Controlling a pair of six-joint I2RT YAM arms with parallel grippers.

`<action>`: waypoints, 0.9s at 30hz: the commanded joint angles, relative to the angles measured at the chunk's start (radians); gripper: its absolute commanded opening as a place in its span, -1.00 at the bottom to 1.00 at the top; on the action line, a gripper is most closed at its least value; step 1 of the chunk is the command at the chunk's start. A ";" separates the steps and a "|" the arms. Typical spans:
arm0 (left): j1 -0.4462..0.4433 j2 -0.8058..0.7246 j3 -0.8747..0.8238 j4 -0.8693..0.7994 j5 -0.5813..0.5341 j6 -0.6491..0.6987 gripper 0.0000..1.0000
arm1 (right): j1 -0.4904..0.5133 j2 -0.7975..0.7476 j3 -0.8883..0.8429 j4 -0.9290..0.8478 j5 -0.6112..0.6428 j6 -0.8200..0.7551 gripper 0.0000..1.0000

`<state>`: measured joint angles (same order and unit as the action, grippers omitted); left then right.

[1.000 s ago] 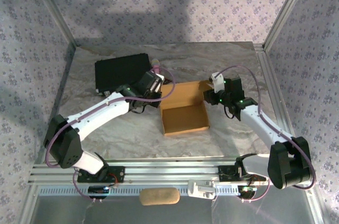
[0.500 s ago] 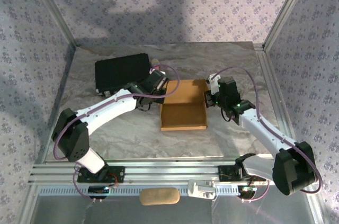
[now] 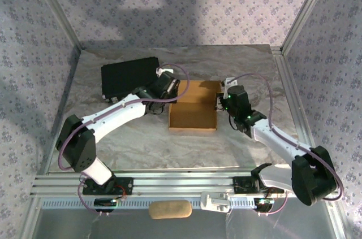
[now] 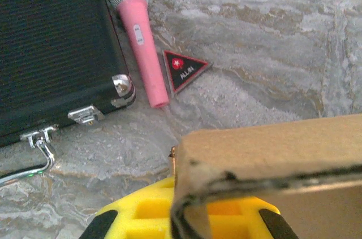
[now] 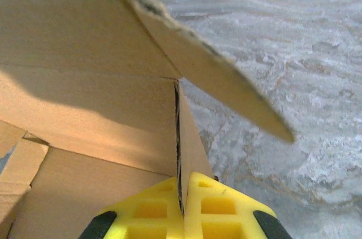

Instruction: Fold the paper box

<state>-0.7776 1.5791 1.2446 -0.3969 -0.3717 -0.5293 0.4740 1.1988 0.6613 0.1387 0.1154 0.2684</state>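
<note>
tan cardboard paper box [image 3: 193, 109] sits open side up at centre of the table [image 3: 141, 137], btw. both arms. left gripper [image 3: 173, 90] is clamped on the box's left wall; its wrist view shows the cardboard edge pinched btw. the yellow pads [image 4: 141, 216]. right gripper [image 5: 182, 205] is clamped on the right wall, w/ a flap [image 5: 220, 75] tilting outward above. black case [image 3: 129, 76] lies rear left, pink microphone [image 4: 138, 30] just beside it, triangular tag [image 4: 184, 69] near the mic's handle end.

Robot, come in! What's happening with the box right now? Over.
Left gripper shut on paper box, left wall. Right gripper shut on right wall. Box open on top. Black case and pink microphone off to the left, not blocking.
</note>
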 commanded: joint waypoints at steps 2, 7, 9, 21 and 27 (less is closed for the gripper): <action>-0.007 0.004 -0.022 0.134 0.079 -0.021 -1.00 | 0.053 0.020 -0.024 0.187 -0.007 0.029 -0.99; -0.006 -0.015 -0.108 0.229 0.099 -0.041 -1.00 | 0.079 0.034 -0.087 0.276 0.015 0.008 -0.99; -0.008 -0.035 -0.149 0.280 0.106 -0.050 -1.00 | 0.088 0.031 -0.117 0.306 0.022 0.005 -0.99; -0.081 -0.132 -0.324 0.443 0.083 -0.059 -1.00 | 0.140 -0.066 -0.307 0.445 0.098 -0.047 -0.96; -0.116 -0.143 -0.389 0.480 0.061 -0.097 -1.00 | 0.153 -0.099 -0.351 0.442 0.115 -0.072 -0.95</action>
<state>-0.8509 1.4567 0.8810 0.0120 -0.3950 -0.5896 0.5922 1.1175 0.3264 0.5392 0.2867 0.2241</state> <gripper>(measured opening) 0.052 0.050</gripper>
